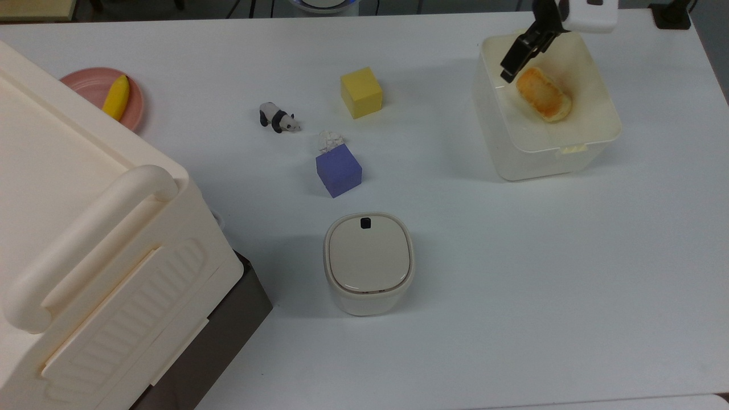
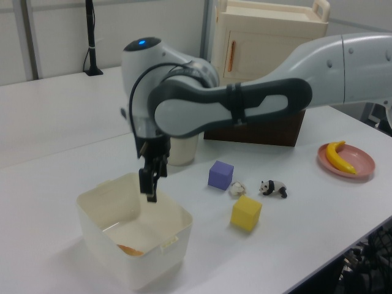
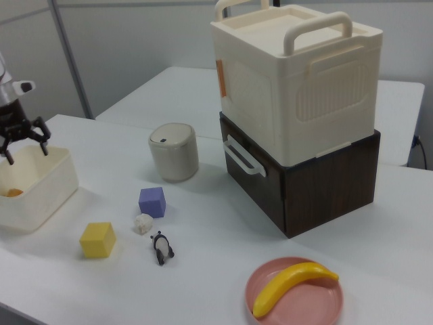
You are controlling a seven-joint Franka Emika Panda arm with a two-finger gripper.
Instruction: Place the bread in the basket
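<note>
The bread (image 1: 544, 94) lies on the floor of the basket (image 1: 541, 165) with its flat golden-brown side up, free of the gripper. A bit of the bread (image 2: 130, 250) shows over the basket's near rim in the left view. My gripper (image 3: 26, 150) hangs open above the basket's (image 3: 44, 193) rim, with nothing between its fingers. In the top view one black finger (image 1: 519, 50) reaches over the basket's far-left corner, just left of the bread. In the left view the gripper (image 2: 149, 188) is level with the basket's far rim.
A yellow cube (image 1: 361, 92), a purple cube (image 1: 339, 169), a toy panda (image 1: 278, 118) and a small white crumpled lump (image 1: 330, 139) sit mid-table. A lidded beige bin (image 1: 368, 263) stands nearer. A banana (image 1: 116, 98) lies on a pink plate (image 1: 85, 85). A big cream handled box (image 1: 85, 239) fills the top view's left.
</note>
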